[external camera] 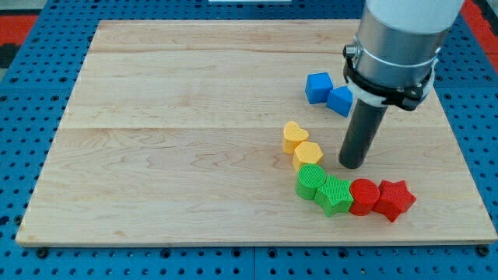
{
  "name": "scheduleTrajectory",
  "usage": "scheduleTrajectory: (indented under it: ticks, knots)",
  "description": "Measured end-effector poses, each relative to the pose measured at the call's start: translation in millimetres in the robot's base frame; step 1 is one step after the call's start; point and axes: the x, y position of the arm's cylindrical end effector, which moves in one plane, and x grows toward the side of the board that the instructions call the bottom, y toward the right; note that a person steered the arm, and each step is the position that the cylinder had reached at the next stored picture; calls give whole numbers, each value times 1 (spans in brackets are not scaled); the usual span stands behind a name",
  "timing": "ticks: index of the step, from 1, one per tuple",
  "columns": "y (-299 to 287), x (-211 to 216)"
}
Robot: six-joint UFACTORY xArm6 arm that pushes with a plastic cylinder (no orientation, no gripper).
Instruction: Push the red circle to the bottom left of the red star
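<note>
A: Where does my tip (352, 165) stand?

B: On the wooden board (156, 155), just above the red circle (362, 196) in the view, a small gap between them. There are no jaws to open or close; it is a plain rod, holding nothing.

A: And the red circle?

B: Near the view's bottom right, touching the red star (394, 200) on its left side. On the circle's other side the green star (334, 194) presses against it, with the green circle (311, 182) touching that in turn.

A: What else crowds it?

B: A yellow hexagon-like block (307, 154) and a yellow heart (295, 136) run up to the left of the tip. Two blue blocks (317, 87) (340, 100) sit touching, toward the view's top, beside the rod's housing.

A: Room to move?

B: A narrow strip of bare wood lies between the red pair and the board's bottom edge. The board's right edge is near the star. The whole left half is open wood.
</note>
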Motion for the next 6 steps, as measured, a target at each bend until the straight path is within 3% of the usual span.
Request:
scheduleTrajectory:
  ticks: [6]
  knots:
    - [-7, 36]
